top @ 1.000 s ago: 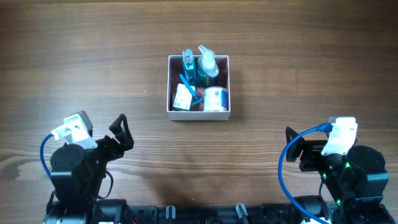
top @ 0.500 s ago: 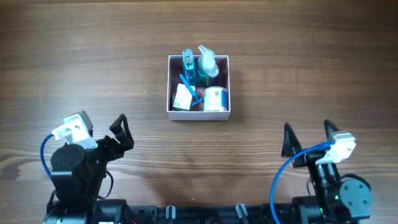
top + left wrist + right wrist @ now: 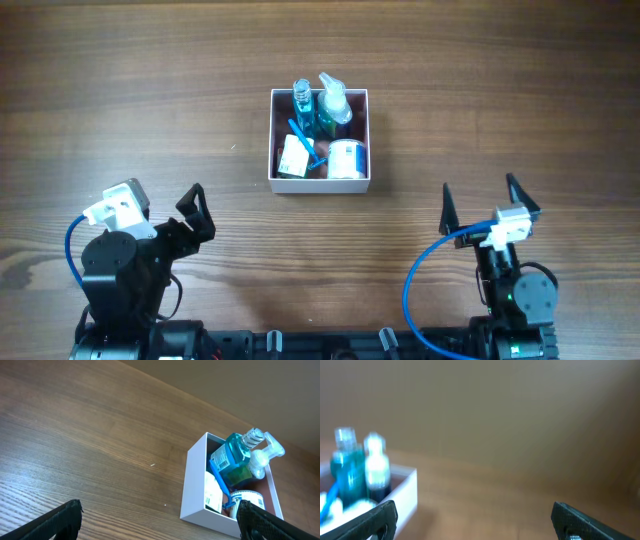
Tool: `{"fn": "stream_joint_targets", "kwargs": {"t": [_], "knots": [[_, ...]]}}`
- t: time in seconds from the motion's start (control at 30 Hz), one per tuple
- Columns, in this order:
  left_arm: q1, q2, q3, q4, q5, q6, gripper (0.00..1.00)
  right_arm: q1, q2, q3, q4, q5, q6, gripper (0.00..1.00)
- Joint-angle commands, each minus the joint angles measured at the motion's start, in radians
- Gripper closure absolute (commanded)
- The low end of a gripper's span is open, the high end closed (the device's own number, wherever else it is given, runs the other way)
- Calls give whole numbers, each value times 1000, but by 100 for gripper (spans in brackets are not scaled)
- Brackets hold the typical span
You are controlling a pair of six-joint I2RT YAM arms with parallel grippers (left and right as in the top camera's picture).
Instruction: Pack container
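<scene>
One arm differs from the earlier overhead views: the right gripper point(image 3: 478, 190), a second ago folded back near the right edge of the brown wooden table point(image 3: 150, 80), has swung left. It now points up the table with its two black fingers spread wide, holding nothing. The left gripper point(image 3: 197, 212) sits where it was, angled toward the middle, its fingers likewise parted and empty. We find the square shallow white-walled container point(image 3: 320, 184), dusty pink inside, unshifted at table centre, well apart from both grippers, with a white-pump bottle point(image 3: 333, 92) upright among its contents.
</scene>
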Motion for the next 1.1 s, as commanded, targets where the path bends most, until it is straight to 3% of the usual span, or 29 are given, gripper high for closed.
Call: {"fn": "stream_joint_targets", "kwargs": {"t": [0.0, 0.9, 1.07], "knots": [[3, -5, -5, 2, -12, -14, 0, -4, -11, -1, -51, -4, -31, 0], [3, -5, -5, -1, -12, -13, 0, -4, 0, -2, -53, -5, -31, 0], [3, -68, -5, -140, -16, -13, 0, -4, 0, -2, -53, -4, -31, 0]]}}
